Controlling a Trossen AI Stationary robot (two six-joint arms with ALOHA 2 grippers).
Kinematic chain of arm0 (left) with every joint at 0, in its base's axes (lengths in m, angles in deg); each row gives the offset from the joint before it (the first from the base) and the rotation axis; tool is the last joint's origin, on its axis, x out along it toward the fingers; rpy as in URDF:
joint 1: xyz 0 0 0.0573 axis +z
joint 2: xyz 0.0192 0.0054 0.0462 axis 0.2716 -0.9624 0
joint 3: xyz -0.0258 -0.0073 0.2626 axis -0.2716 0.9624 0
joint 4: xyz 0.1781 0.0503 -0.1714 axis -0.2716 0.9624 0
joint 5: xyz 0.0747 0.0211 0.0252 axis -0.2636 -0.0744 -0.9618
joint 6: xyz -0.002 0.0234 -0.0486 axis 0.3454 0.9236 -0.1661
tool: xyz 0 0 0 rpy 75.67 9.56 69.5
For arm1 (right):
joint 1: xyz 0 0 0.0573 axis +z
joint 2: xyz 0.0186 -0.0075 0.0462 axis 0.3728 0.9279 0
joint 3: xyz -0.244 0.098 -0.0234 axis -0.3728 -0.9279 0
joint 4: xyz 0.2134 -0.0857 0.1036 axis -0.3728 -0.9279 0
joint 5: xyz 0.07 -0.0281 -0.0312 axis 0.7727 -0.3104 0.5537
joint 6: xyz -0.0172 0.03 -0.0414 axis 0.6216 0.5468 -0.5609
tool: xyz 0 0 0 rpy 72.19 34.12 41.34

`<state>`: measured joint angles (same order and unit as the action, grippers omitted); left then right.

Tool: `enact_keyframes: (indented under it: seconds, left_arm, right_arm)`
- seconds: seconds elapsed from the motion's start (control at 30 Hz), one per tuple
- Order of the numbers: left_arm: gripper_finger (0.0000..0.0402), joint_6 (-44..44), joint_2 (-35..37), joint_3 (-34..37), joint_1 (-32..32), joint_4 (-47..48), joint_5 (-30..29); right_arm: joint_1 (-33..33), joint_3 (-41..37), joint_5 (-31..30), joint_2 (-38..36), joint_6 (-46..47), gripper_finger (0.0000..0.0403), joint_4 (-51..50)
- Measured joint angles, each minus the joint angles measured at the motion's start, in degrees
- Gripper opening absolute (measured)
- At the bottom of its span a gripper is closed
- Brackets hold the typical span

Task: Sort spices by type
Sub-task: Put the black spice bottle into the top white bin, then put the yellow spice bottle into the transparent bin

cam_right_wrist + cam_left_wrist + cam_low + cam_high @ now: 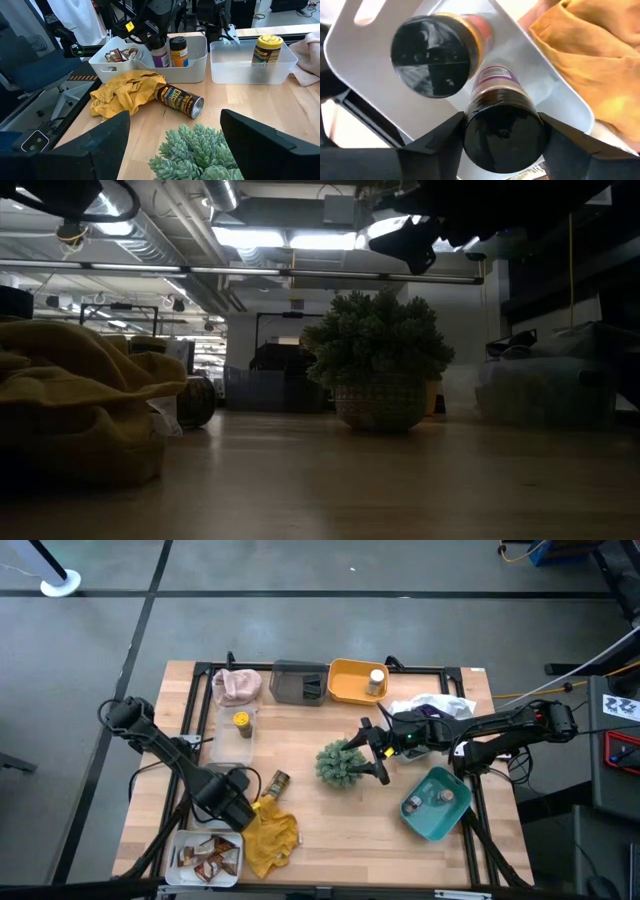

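1. Left gripper (502, 120) part open around the black cap of purple-label bottle (495, 77), upright in white bin (365, 75) at the table's 7 o'clock, just beside orange-label bottle (431, 55).
2. Probably rigid, light, smooth plastic (cap sides look slippery); best gripped across the cap, as lined up here.
3. Right gripper (175, 117) spread wide, empty, above green plant (342, 764) near table centre.
4. Lying jar (278, 782) at 12 o'clock of yellow cloth (272, 835); likely to roll, so take across the body.
5. Cloth just beside the bin, a possible snag (soft, bunched).
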<state>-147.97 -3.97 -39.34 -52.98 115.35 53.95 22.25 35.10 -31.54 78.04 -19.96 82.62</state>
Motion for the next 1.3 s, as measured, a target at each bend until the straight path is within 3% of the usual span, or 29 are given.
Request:
enact_keyframes:
  seconds: [0.2, 0.47, 0.87, 1.07, 1.3]
  left_arm:
    - [0.0257, 0.2, -2.7, 0.0, 1.2, 3.2, 2.3]
    - [0.0265, 9.0, -2.1, 0.0, 3.5, 2.8, 6.3]
    - [0.0265, 3.0, 6.1, 0.0, 3.8, 2.7, 5.3]
    - [0.0265, 1.5, 9.8, 0.0, 3.8, 2.6, 1.4]
    - [0.0265, 0.6, 13.4, 0.0, 3.8, 1.1, -13.2]
  right_arm:
    - [0.0, 0.0, 0.0, 0.0, 0.0, 0.031, -1.4]
    - [0.0, 0.0, 0.0, 0.0, 0.0, 0.031, -1.5]
    - [0.0, 0.0, 0.0, 0.0, -0.2, 0.031, -1.5]
    - [0.0, 0.0, 0.0, 0.0, -3.6, 0.031, -1.3]
    - [0.0, 0.0, 0.0, 0.0, -4.9, 0.031, 2.5]
